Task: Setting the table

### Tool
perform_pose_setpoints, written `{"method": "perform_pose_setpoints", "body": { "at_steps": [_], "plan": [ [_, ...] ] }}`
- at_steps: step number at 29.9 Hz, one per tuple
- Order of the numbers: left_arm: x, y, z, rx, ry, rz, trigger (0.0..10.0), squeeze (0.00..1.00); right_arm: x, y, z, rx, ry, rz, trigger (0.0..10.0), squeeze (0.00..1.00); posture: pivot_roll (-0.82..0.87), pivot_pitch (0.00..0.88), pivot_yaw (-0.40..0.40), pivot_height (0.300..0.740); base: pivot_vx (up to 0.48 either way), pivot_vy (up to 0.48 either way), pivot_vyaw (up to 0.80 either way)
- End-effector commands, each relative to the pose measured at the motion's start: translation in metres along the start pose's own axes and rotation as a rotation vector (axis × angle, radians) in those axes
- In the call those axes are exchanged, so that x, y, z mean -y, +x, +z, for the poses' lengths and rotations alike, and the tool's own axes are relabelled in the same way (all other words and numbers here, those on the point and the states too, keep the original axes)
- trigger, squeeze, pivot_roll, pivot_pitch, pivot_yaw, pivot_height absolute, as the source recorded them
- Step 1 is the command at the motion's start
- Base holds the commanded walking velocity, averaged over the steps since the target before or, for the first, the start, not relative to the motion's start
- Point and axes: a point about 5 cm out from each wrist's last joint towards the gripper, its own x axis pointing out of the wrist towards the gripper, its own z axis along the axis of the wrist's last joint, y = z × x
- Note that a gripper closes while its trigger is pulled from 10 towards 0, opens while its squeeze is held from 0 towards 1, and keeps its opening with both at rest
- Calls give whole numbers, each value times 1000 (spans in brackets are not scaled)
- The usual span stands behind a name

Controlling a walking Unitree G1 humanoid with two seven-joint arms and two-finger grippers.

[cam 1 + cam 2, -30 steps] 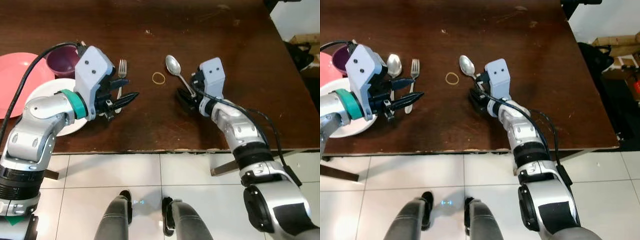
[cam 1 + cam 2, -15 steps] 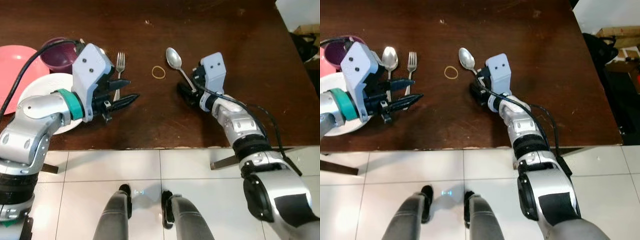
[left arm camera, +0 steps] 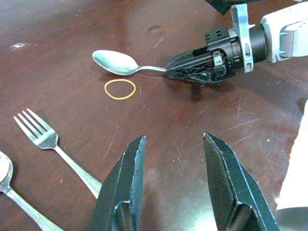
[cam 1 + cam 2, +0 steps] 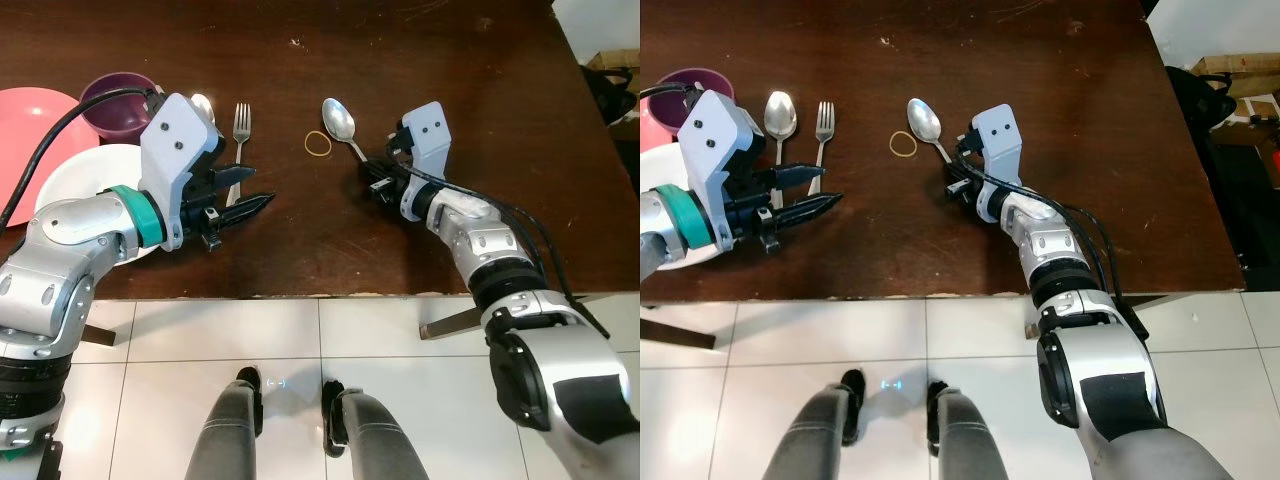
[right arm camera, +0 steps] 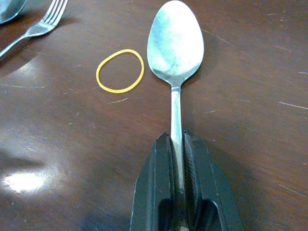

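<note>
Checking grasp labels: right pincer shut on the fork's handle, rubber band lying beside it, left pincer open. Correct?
Not quite. The right pincer is shut on a spoon's handle, not the fork's; the right wrist view shows it. The fork lies untouched near the open left pincer. The rubber band is beside the spoon.

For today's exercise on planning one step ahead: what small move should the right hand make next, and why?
Probably carry the silver metal spoon toward the silver fork by the white plate. The right hand is shut on its handle, the spoon lies apart from the setting beside a yellow rubber band, and the left hand hovers open.
</note>
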Motion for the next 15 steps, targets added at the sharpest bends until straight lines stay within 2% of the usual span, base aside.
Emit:
{"method": "perform_pose_setpoints", "body": {
  "at_steps": [1,5,7,12,13,15],
  "plan": [
    [3,-1,0,-2,0,-7,10000,0,2,-6,-23,-73,60,-14,0,0,179,268,-15,740,0,0,0],
    [4,1,-1,0,-3,-5,10000,0,5,-6,-14,-16,60,-32,0,0,175,263,-16,740,0,0,0],
    [5,3,-2,2,-7,-2,10000,0,8,-6,0,68,65,-35,0,0,170,253,-17,740,0,0,0],
    [5,6,-2,6,-12,2,10000,0,8,-7,13,152,83,-19,0,0,165,245,-13,740,0,0,0],
    [7,14,-3,36,-39,67,10000,0,2,-15,41,317,79,-27,0,0,127,207,12,740,0,0,0],
    [9,26,-5,70,-87,156,10000,0,-10,-39,73,516,69,-46,0,0,105,193,25,740,0,0,0]
  ]
}}
